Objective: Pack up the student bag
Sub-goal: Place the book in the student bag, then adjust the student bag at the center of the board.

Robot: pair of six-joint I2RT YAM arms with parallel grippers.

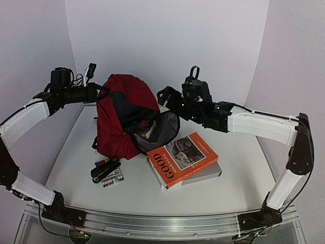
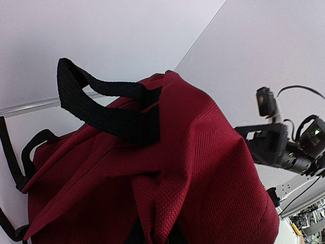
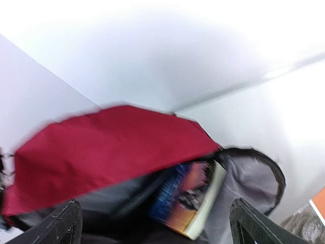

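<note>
From above, the student bag [image 1: 122, 119] lies toward the back left of the bench [image 1: 233, 198], with its mouth turned right and its grey-lined flap [image 1: 165, 129] hanging open. My left gripper [image 1: 97, 92] is at the bag's top, on the side toward the left edge. My right gripper [image 1: 163, 96] hangs just above and to the right of the mouth, fingers spread, touching nothing. An orange book [image 1: 183, 156] stacked on a grey book [image 1: 205, 174] lies just beside the flap, toward the near edge, and a black stapler [image 1: 105, 170] lies near the bag's front. In my left wrist view red fabric fills the frame under the black carry handle [image 2: 101, 109]. The cloth bunches into a fold at bottom centre, where my fingers, themselves hidden, are pressed together on it. My right wrist view is blurred. My fingertips [image 3: 66, 223] stand wide apart at the bottom corners, with the bag's open mouth beyond and between them and a book [image 3: 188, 198] inside it.
</note>
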